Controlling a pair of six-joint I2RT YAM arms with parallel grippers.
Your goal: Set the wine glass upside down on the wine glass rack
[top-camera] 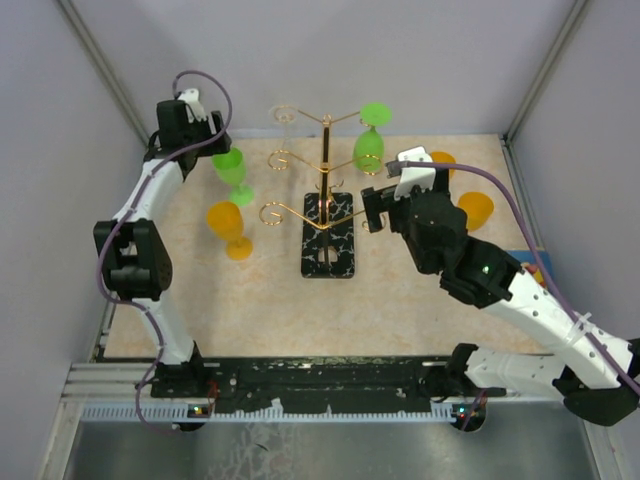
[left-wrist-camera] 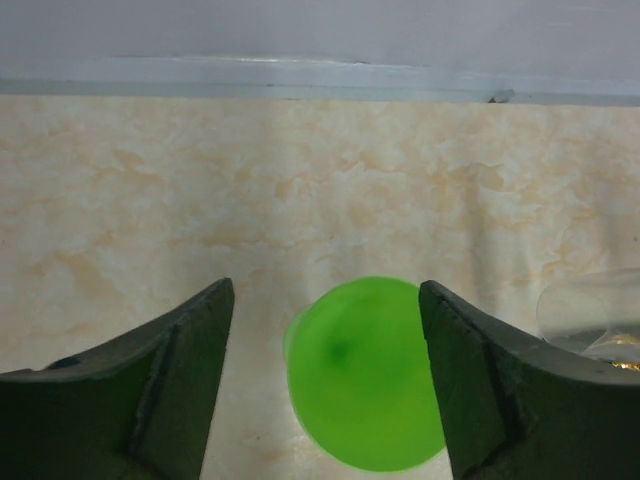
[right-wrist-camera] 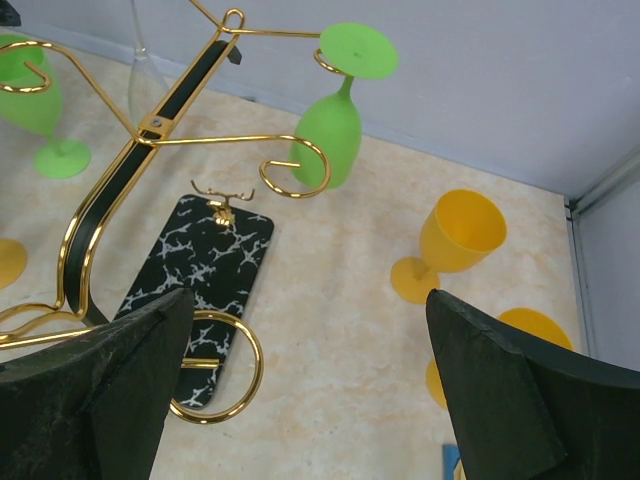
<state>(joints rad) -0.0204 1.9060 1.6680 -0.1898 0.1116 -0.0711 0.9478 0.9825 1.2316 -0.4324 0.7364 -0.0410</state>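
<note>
hand at left (left-wrist-camera: 328, 288) open around green glass (left-wrist-camera: 360, 375)

The green wine glass (top-camera: 232, 166) stood upright, left of the tall gold wine glass rack (top-camera: 326, 190) (black base, white veins). Another green glass (top-camera: 371, 140) hung upside down on it.

Robotics lab test cell, plain grey panel walls (top-camera: 400, 60), aluminium corner struts (top-camera: 548, 65), black mounting rail (top-camera: 320, 375) edging a marble-patterned tabletop (top-camera: 390, 310).

High rear overview, two close wrist views; wine glass rack (top-camera: 328, 245) shared with right.
</note>
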